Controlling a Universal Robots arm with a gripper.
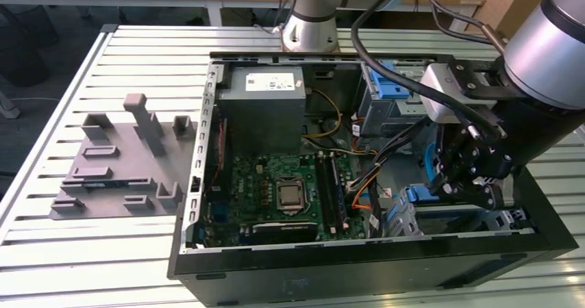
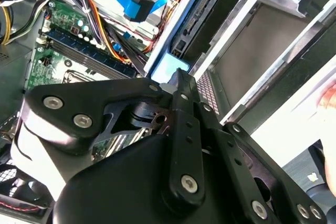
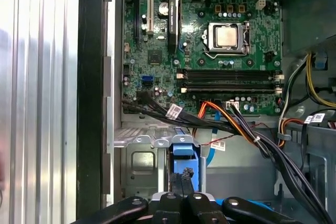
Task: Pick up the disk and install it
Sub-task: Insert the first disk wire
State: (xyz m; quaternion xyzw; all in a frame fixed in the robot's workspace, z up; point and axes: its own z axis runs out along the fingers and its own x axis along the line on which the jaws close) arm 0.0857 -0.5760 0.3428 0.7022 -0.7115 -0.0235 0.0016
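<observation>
While my gripper (image 3: 181, 178) is squeezed shut, its tips sit right on the blue end of the disk (image 3: 185, 154), slotted on edge in the drive cage (image 3: 137, 153) beside the motherboard (image 3: 157, 61)

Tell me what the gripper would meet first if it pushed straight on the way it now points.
Most likely the disk's blue plastic carrier frame in the grey metal drive bay: the gripper points straight at it, close or touching; depth is unclear.
</observation>
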